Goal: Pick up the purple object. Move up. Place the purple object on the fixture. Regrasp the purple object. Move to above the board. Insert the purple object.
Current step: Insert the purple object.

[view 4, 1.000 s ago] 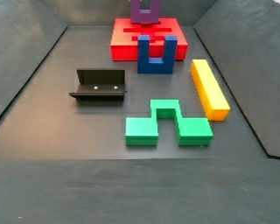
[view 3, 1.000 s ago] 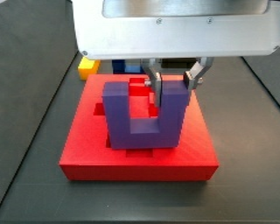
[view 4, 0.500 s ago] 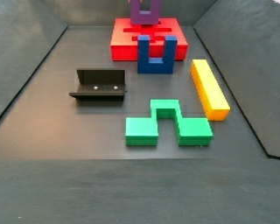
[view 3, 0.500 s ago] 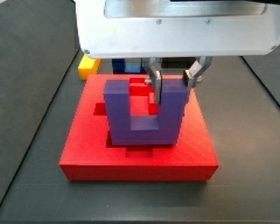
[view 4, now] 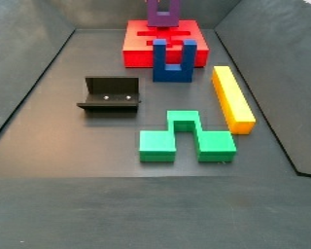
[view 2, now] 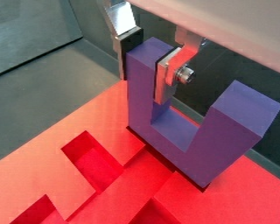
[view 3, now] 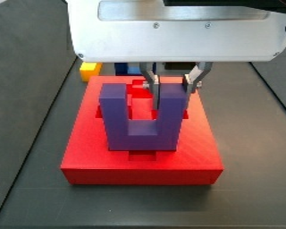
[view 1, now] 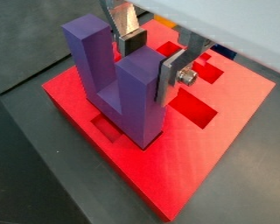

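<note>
The purple object [view 3: 142,121] is a U-shaped block standing upright with its bar down on the red board [view 3: 142,163]. Its base sits at the board's recessed slots [view 1: 189,103]. My gripper [view 3: 173,87] is shut on one prong of it. In both wrist views the silver fingers [view 1: 173,75] [view 2: 170,73] press against that prong [view 1: 140,87] [view 2: 149,79]. The other prong [view 2: 241,109] stands free. In a side view the purple object [view 4: 161,12] shows on top of the board [view 4: 165,41] at the far end. The fixture [view 4: 109,94] stands empty to the left.
A blue U-shaped block [view 4: 171,61] stands against the board's near edge. A long yellow bar [view 4: 232,97] lies to the right and a green block [view 4: 185,136] lies nearer the front. Dark walls ring the floor.
The gripper and the purple object have shifted slightly to the left over the board. The other blocks and the fixture have not moved.
</note>
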